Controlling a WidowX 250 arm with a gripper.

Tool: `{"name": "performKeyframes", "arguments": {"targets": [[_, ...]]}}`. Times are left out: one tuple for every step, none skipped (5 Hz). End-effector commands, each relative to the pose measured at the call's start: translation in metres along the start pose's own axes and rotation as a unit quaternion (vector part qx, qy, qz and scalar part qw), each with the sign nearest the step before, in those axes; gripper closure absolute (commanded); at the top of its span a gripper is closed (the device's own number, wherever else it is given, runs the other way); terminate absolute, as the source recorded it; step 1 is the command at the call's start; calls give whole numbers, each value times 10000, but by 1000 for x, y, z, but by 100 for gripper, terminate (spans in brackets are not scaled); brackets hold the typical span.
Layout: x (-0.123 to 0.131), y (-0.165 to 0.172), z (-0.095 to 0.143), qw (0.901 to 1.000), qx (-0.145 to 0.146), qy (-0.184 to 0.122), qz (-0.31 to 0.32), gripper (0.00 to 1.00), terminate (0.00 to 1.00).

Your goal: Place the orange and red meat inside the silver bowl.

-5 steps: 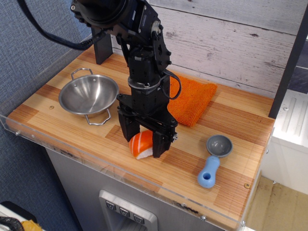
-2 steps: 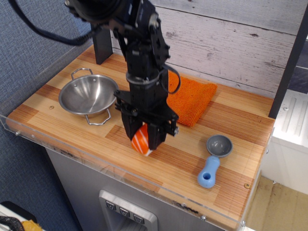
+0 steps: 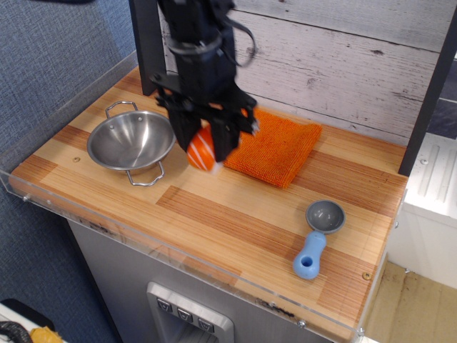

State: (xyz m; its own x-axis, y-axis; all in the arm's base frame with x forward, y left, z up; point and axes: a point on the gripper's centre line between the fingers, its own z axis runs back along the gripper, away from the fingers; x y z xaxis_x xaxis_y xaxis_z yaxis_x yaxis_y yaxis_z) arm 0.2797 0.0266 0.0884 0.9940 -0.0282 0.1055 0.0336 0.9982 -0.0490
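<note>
Now, notes from the grip. The orange and red meat (image 3: 201, 148) sits between my fingers, lifted off the wooden counter (image 3: 235, 214), left of centre in the upper half of the frame. By its gloss I judge it a hard, light plastic toy: stiff, not fragile, but slick on the orange top, so liable to twist or slip if pinched loosely. Best hold looks to be across its flanks, which is about where I have it; its lower end pokes out below the fingertips.

My gripper (image 3: 207, 143) is closed to a narrow gap, just the width of the piece, clamped on it and touching nothing else that I can see.

The silver bowl (image 3: 131, 141) stands to the left, just beside my load, empty. Orange cloth (image 3: 278, 150) lies right of me; blue scoop (image 3: 315, 239) is at lower right, well apart.
</note>
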Motion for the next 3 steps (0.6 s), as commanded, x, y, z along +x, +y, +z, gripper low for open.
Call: {"name": "performKeyframes", "arguments": {"targets": [[3, 71, 22, 9984, 88, -210, 510, 100, 0], [-7, 102, 15, 9972, 110, -75, 733, 100, 0], [-15, 120, 2, 9964, 148, 107, 832, 100, 0]]}}
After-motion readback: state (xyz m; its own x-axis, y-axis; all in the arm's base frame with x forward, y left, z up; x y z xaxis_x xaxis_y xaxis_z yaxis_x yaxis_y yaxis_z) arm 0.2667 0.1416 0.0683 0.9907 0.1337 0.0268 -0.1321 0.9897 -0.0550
